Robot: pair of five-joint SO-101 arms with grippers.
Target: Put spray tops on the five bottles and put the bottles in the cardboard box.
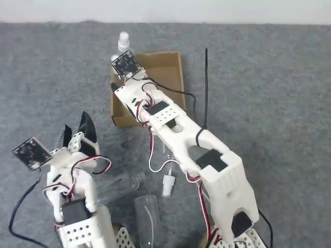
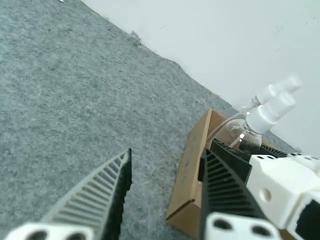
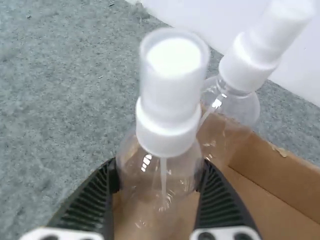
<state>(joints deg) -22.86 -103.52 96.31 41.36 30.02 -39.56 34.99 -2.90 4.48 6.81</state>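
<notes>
My right gripper (image 3: 160,172) is shut on a clear bottle (image 3: 160,150) that carries a white spray top (image 3: 172,85). It holds the bottle upright at the far left corner of the cardboard box (image 1: 163,67). Just behind it stands a second capped bottle (image 3: 235,100). The tops of both bottles (image 1: 123,39) poke out beyond the right wrist camera. My left gripper (image 1: 76,129) is open with nothing in it, near the table's front left, pointing towards the box (image 2: 192,170). Two uncapped bottles (image 1: 121,186) (image 1: 146,214) lie near the arm bases, with a loose spray top (image 1: 168,184) beside them.
The grey carpet surface (image 1: 269,93) spreads around the box on all sides. A black cable (image 1: 206,88) runs up beside the box's right wall. The right arm (image 1: 176,129) stretches diagonally across the middle.
</notes>
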